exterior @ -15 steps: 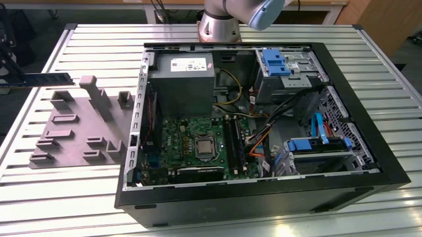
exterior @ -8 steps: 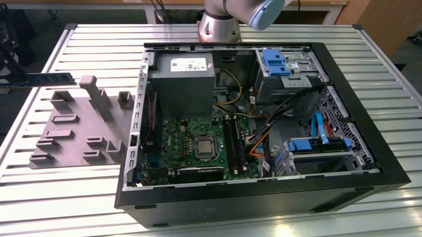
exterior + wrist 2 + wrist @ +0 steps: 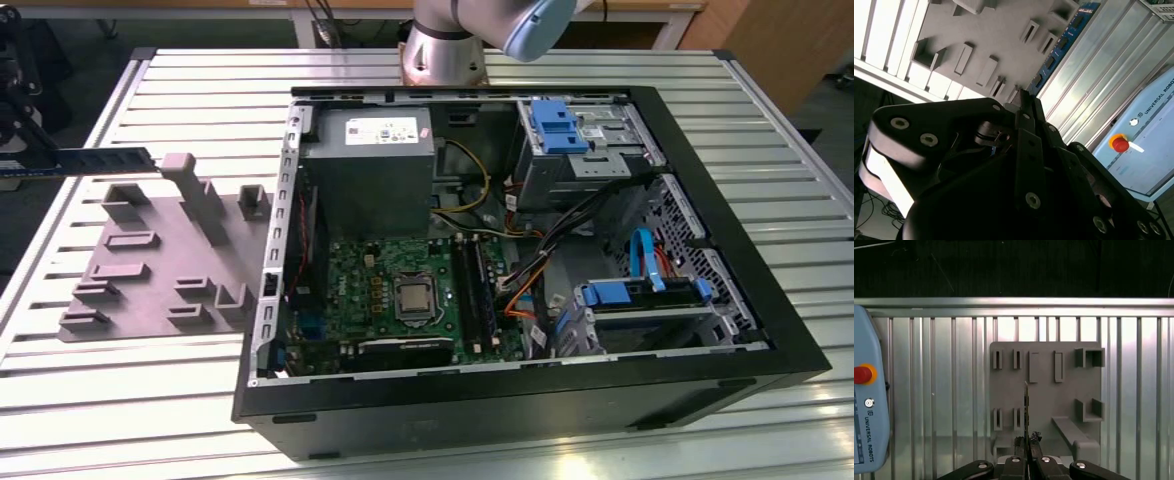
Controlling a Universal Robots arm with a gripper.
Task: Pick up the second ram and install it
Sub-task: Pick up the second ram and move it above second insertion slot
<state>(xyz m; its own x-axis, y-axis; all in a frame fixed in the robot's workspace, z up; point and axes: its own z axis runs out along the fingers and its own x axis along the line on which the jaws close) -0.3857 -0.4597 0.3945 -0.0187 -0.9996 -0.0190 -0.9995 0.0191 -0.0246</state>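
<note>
Silver slats make up the table (image 3: pixel 134 400) that everything sits on. At the exterior view's far left, the second ram (image 3: pixel 94 161) hangs in the air. It is level, and it sits over the front part of the grey tray (image 3: pixel 140 270). One end looks near the tray's tall post (image 3: pixel 200 195). My gripper (image 3: pixel 1027 444) is pinched tight near the ram's middle. In the first wrist view, my two fingers (image 3: pixel 1018 447) squeeze the thin stick, and it points straight out over the tray's little blocks. A pale blue pendant (image 3: pixel 1149 130) with a red button (image 3: pixel 1120 144) lies on the slats near the tray. Going right in the exterior view, the big black computer case (image 3: pixel 534 400) lies on its side with its lid off. Inside it is a green board (image 3: pixel 360 270), and long black slots (image 3: pixel 470 285) run along it. Farther right are tangled wires (image 3: pixel 534 260) and some blue clips (image 3: pixel 554 125). Behind the case stands the round grey base of my arm (image 3: pixel 447 45).
</note>
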